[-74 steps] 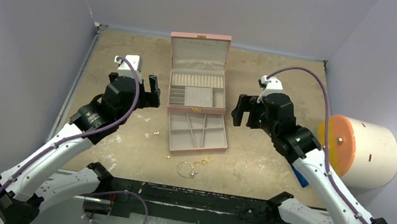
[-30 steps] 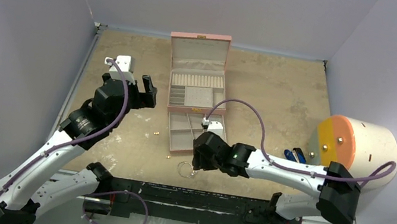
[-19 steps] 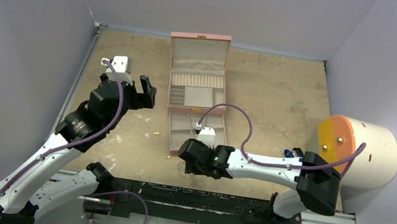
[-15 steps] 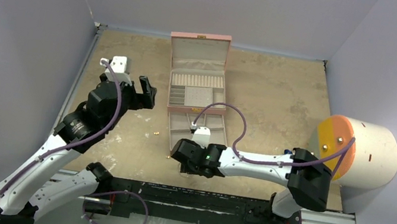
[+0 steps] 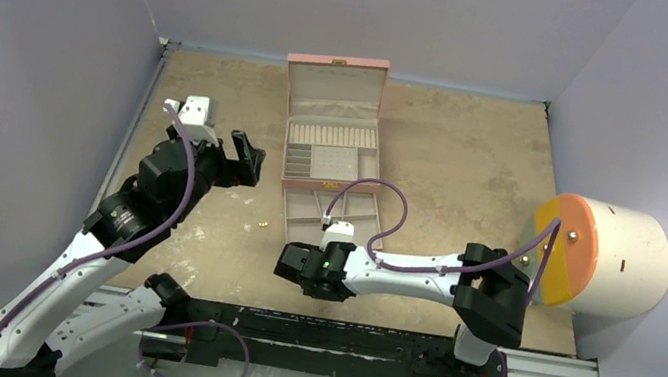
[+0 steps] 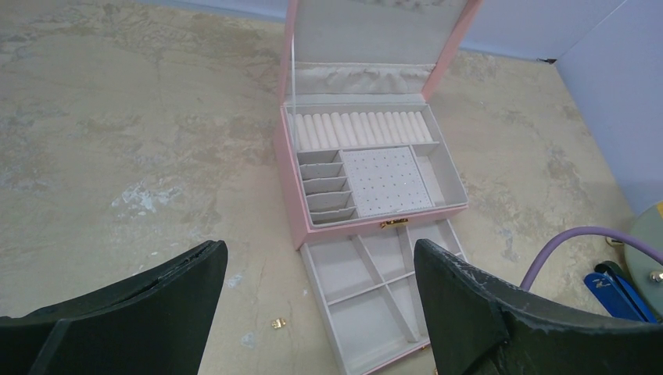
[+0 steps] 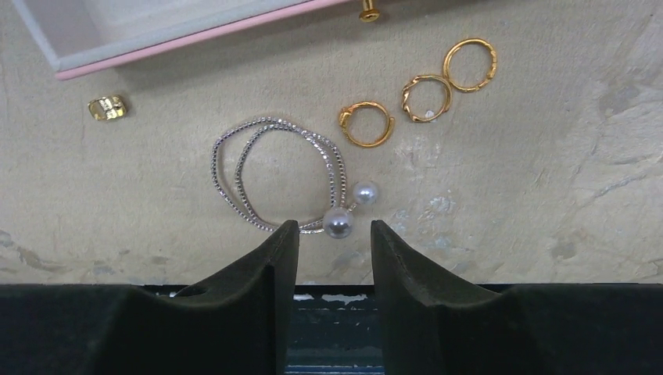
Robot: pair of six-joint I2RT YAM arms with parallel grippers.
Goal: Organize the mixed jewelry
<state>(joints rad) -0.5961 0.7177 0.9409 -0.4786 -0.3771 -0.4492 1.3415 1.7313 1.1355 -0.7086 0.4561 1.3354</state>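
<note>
The counter carries an open pink box with its lid up and its bottom drawer pulled out. The left tool hangs above the counter left of the box, spread wide and empty. The right tool is low at the near edge in front of the drawer, its fingers parted by a narrow gap and holding nothing. Just off its tips lies a silver hoop with 2 pearls. Beside the hoop sit 3 gold rings in a row. 1 gold stud lies near the drawer's corner, and another lies left of the drawer.
</note>
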